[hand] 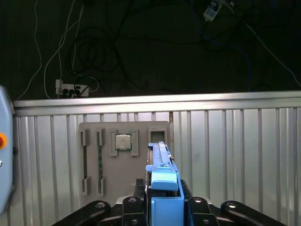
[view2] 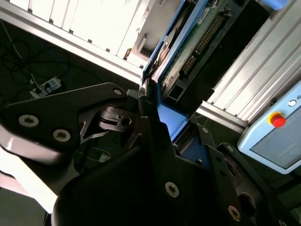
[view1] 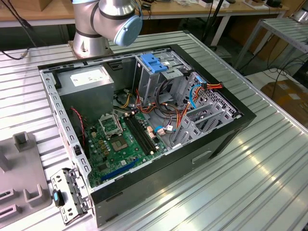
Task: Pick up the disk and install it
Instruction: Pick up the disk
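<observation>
the gripper [hand: 162, 213] is pinched on the disk [hand: 162, 172], holding it on edge, i'd say so the railed body sticks out free ahead. it hangs over the grey parts tray [hand: 94, 129], with open room all round. in the computer case [view1: 226, 139], cables crowd the drive cage [view1: 166, 84].

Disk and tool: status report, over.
Tool shut on the disk, gripped edge-on. Disk's far end by the grey fixture tray; contact unclear. Nothing seen in the way.
</observation>
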